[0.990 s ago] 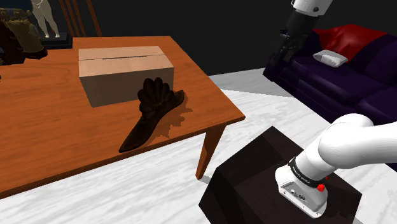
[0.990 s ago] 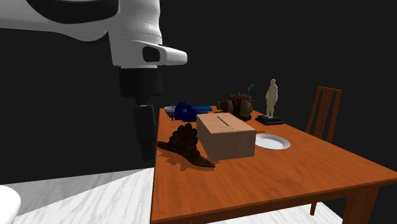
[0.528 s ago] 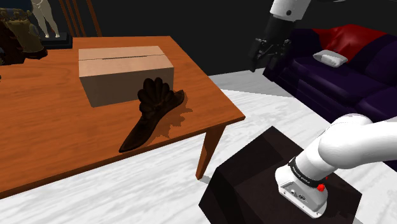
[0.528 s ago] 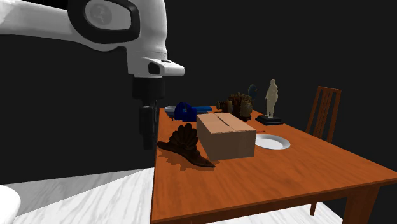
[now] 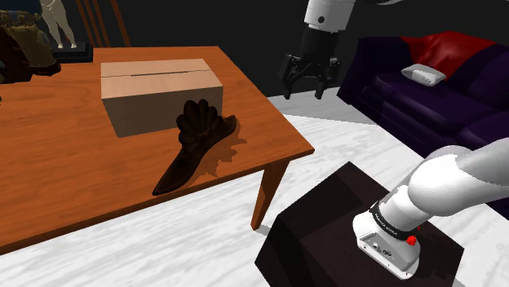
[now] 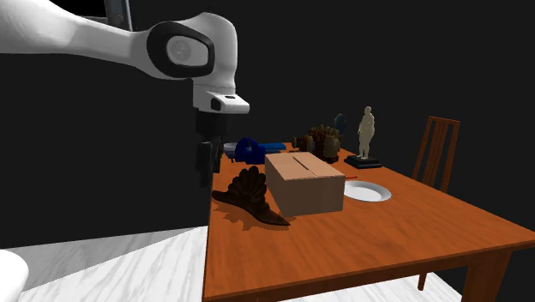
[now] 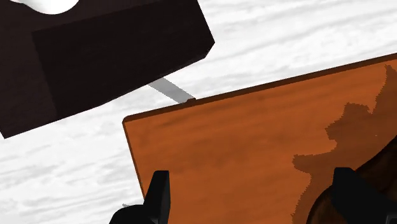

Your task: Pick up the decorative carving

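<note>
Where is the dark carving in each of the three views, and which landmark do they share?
Shoulder view: carving centre-left, in front of the cardboard box.
Second exterior view: carving left of centre, near the table edge.
Wrist view: carving partly seen beside one black finger.
Shared landmark: the orange-brown table.

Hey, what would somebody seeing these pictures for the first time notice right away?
The dark fan-shaped carving stands out, lying on the orange-brown table just in front of a cardboard box. The black gripper hangs open in the air near the table's edge, up and right of the carving in the shoulder view. Behind it sits a purple sofa with a red cushion.
</note>
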